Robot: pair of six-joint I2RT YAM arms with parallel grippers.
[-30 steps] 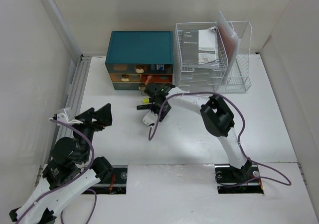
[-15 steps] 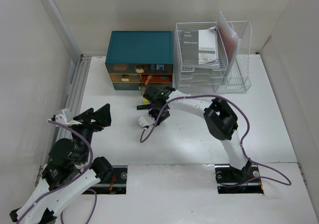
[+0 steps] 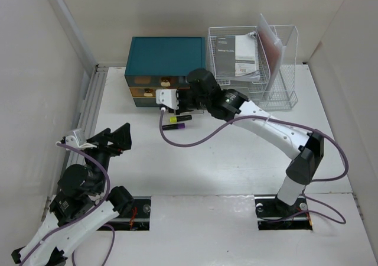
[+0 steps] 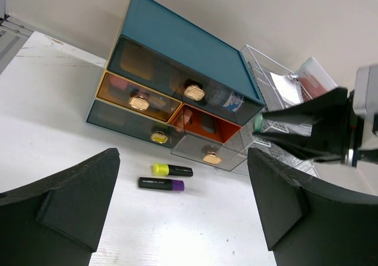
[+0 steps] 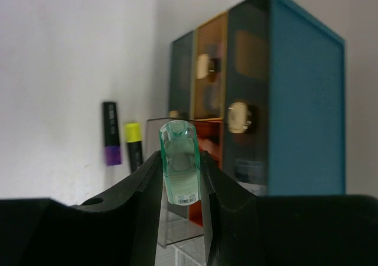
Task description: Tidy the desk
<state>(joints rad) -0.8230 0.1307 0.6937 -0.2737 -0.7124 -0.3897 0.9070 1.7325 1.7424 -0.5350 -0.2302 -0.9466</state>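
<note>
You carried the right gripper, pinched on a green tube, up to the drawers at twelve o'clock for stowing; the left gripper gaped empty.

The drawer unit walls off my twelve o'clock; two markers lie close in front of it; wire trays stand at two. Bare table beyond them is open.

Robot lab: walled white table

Right claw hovers at the teal drawer unit, above two markers.
</note>
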